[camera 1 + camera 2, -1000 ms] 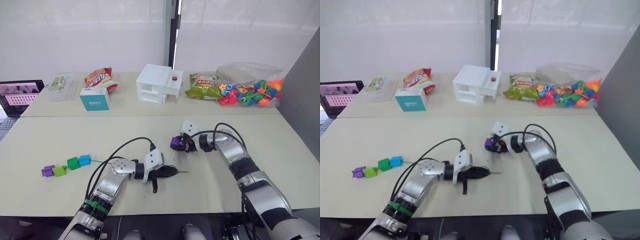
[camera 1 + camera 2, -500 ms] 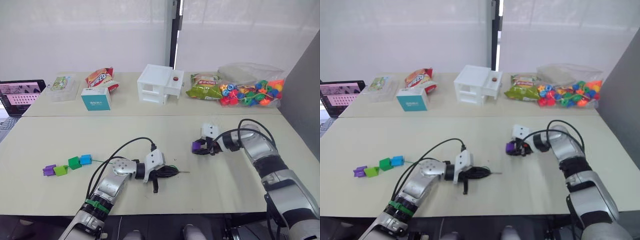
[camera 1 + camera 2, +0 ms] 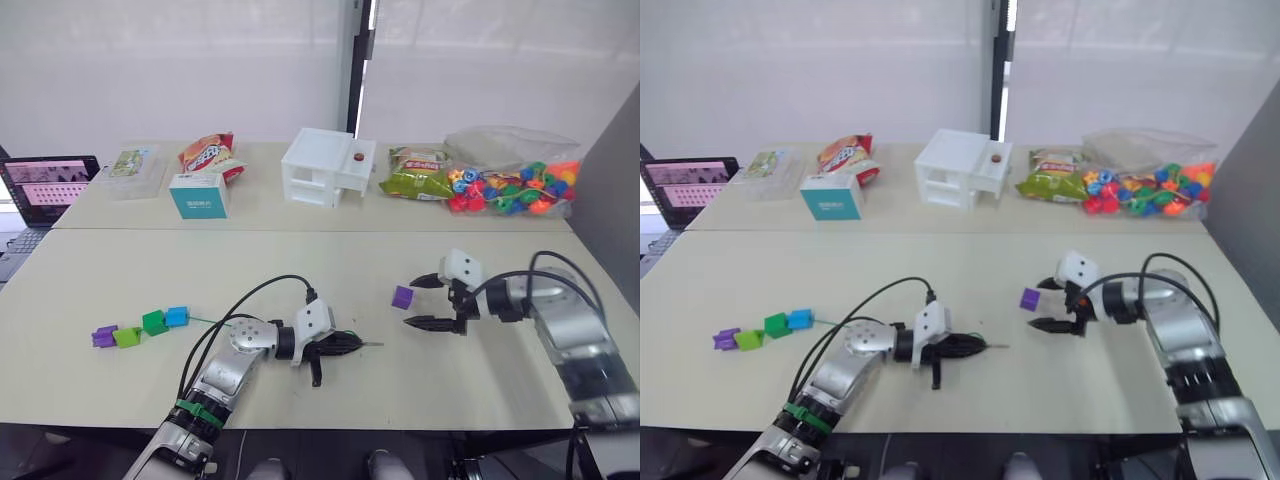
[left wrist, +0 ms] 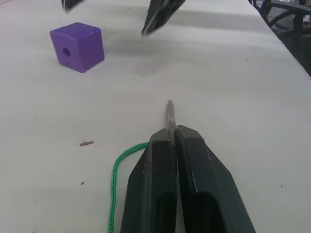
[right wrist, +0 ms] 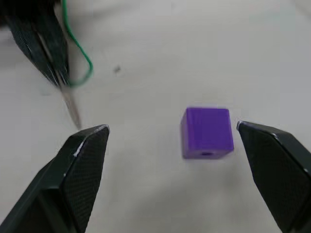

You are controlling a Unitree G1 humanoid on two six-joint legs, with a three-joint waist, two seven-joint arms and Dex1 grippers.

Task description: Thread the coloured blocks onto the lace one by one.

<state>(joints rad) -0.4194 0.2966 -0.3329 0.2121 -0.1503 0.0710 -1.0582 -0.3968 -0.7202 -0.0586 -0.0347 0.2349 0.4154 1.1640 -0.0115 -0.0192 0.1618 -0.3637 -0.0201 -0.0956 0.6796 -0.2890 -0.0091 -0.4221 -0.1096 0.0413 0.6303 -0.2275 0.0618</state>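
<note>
The left gripper had its jaws closed on the lace, pinching the stiff greyish tip so that only a short length projected forward, low over the tabletop. The green cord ran back from the jaws to four threaded blocks lying in a row well to the robot's left: purple, lime green, darker green and blue.

The right gripper stood with its jaws wide apart and held nothing. The loose purple block sat on the tabletop just ahead of those jaws, apart from both fingers. In the right wrist view the block lay nearer one finger than the other, with a hole facing the camera.

Risks noted:
- With the block off-centre, closing the jaws could push or spin it before contact on both sides, turning the hole away from the lace tip.
- The block appeared small and smooth; a grip on its edges could make it slip out.
- Fingers closing over the holed faces would block the threading path.
- The short exposed tip left little margin; a slight misalignment would likely butt it against the block's face.
- Whether the tip touched the tabletop could not be told; if so, any advance could bend it.
</note>
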